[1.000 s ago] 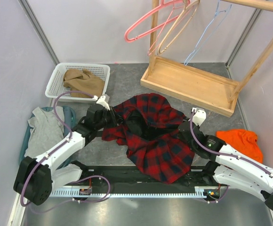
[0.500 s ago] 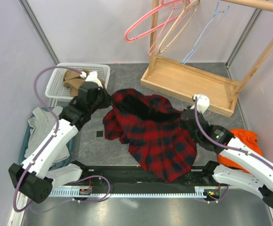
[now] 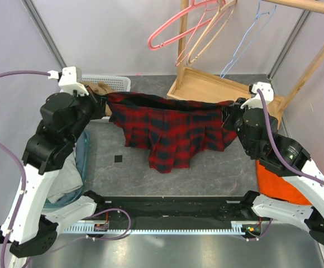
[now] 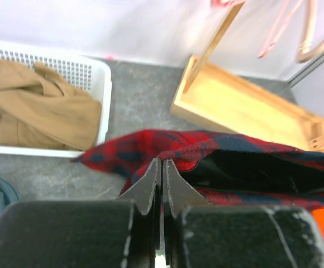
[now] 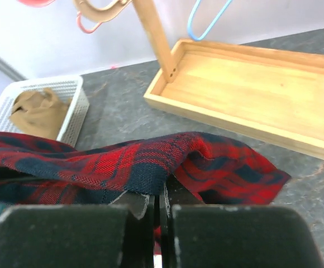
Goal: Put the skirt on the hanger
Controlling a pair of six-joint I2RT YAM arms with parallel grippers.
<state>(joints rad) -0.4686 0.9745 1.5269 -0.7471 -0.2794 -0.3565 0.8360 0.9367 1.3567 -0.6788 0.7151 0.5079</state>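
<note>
Both my pincers, left (image 4: pixel 162 167) and right (image 5: pixel 157 198), are clamping the red plaid skirt (image 3: pixel 170 134) taut above the counter; I am not yet reaching the pink hanger (image 3: pixel 149 41).

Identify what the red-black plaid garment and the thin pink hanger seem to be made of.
Red-black plaid garment: woven cloth, matte; the thread weave shows in the right wrist view, and it sags in soft folds. Thin pink hanger: smooth, likely plastic or coated wire; too slim to tell which.

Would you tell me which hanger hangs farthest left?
The pink hanger; the wooden one is right of it, the blue one farthest right.
</note>
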